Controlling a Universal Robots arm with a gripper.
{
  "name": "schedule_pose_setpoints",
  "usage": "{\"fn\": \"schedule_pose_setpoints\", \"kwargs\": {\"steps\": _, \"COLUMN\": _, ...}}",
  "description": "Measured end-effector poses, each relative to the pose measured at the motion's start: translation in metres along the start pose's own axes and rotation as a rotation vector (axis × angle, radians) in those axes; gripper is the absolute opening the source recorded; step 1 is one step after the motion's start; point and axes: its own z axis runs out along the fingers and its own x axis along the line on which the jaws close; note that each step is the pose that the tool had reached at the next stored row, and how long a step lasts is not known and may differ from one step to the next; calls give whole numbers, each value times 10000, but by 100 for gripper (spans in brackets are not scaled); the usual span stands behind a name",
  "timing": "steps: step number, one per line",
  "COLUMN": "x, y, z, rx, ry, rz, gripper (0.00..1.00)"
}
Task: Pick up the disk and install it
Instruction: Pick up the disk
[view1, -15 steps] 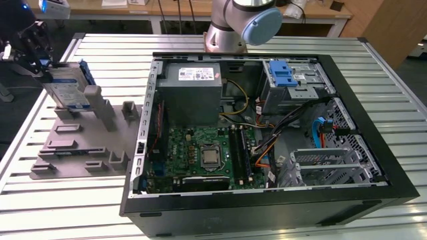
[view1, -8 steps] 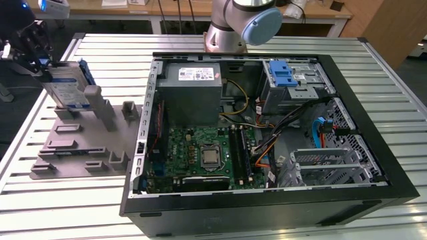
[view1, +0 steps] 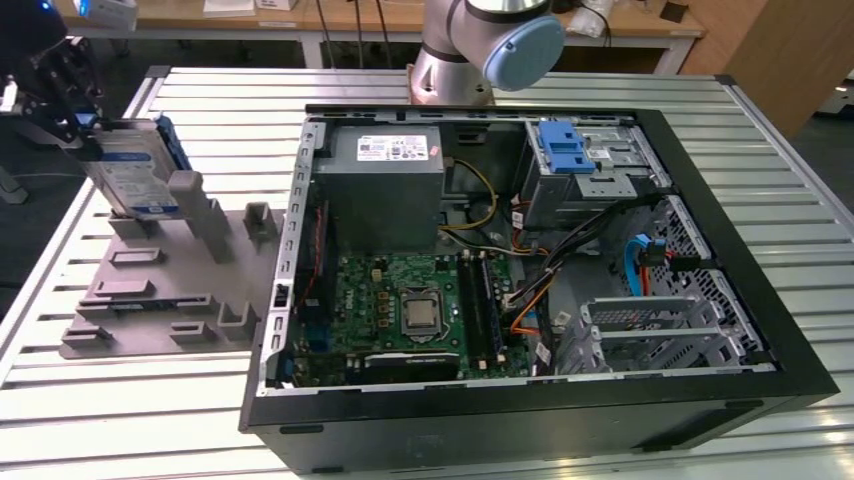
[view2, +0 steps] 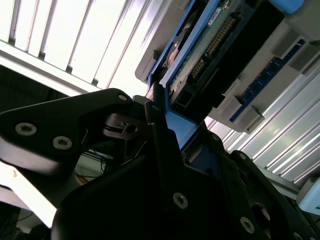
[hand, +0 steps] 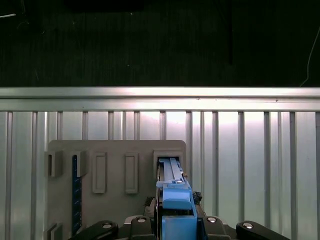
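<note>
Gripper (view1: 83, 122): clamped on the disk's upper end.
Disk (view1: 134, 172): stood on edge directly below the jaws, long axis near upright, at the grey holder (view1: 160, 290).
Computer case (view1: 534, 425): toward the exterior view's right.

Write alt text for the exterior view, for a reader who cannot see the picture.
The gripper holds the disk on edge at the grey holder, on the exterior view's left. An open computer case lies beside the holder on the slatted metal table, with its motherboard exposed.
</note>
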Motion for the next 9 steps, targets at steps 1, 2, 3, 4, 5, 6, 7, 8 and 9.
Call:
{"fn": "schedule_pose_setpoints", "kwargs": {"steps": 1, "x": 0, "y": 0, "z": -2, "rx": 0, "ry": 0, "rz": 0, "gripper": 36}}
{"fn": "schedule_pose_setpoints", "kwargs": {"steps": 2, "x": 0, "y": 0, "z": -4, "rx": 0, "ry": 0, "rz": 0, "gripper": 36}}
{"fn": "schedule_pose_setpoints", "kwargs": {"steps": 3, "x": -1, "y": 0, "z": -6, "rx": 1, "ry": 0, "rz": 0, "gripper": 36}}
{"fn": "schedule_pose_setpoints", "kwargs": {"steps": 4, "x": -1, "y": 0, "z": -8, "rx": 0, "ry": 0, "rz": 0, "gripper": 36}}
{"fn": "schedule_pose_setpoints", "kwargs": {"steps": 5, "x": -1, "y": 0, "z": -11, "rx": 0, "ry": 0, "rz": 0, "gripper": 36}}
{"fn": "schedule_pose_setpoints", "kwargs": {"steps": 6, "x": -2, "y": 0, "z": -13, "rx": 0, "ry": 0, "rz": 0, "gripper": 36}}
{"fn": "schedule_pose_setpoints", "kwargs": {"steps": 7, "x": -2, "y": 0, "z": -15, "rx": 1, "ry": 0, "rz": 0, "gripper": 36}}
{"fn": "schedule_pose_setpoints", "kwargs": {"steps": 8, "x": -3, "y": 0, "z": -18, "rx": 1, "ry": 0, "rz": 0, "gripper": 36}}
{"fn": "schedule_pose_setpoints", "kwargs": {"steps": 9, "x": -3, "y": 0, "z": -20, "rx": 0, "ry": 0, "rz": 0, "gripper": 36}}
